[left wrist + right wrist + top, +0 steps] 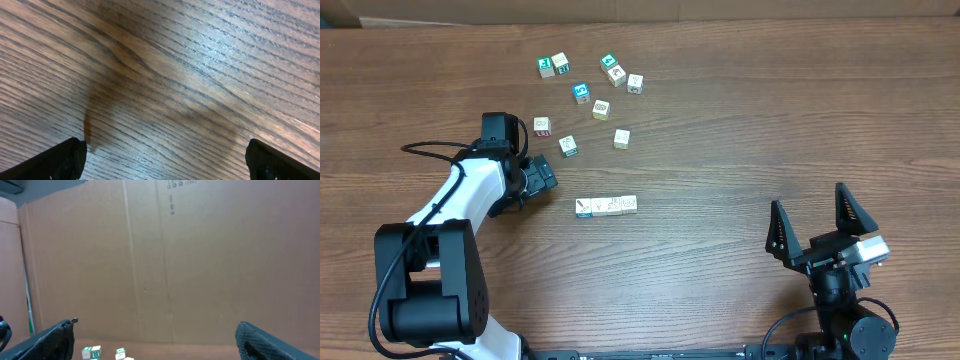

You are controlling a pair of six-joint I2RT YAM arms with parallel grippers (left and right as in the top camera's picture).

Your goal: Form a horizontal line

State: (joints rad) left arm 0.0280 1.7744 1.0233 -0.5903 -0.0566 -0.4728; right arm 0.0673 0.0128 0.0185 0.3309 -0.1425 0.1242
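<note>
L gripper [544,179], R gripper [810,200]: jaws apart

Four cubes make up the horizontal line [606,206], ten loose cubes [601,109] lie scattered, plus two arms [460,195].

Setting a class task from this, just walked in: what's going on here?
Nothing is being held. A short row of cubes lies touching side by side mid-table, with loose cubes scattered beyond it. The left fingers stand open and empty just left of the row; the right fingers wait open, well off.
</note>
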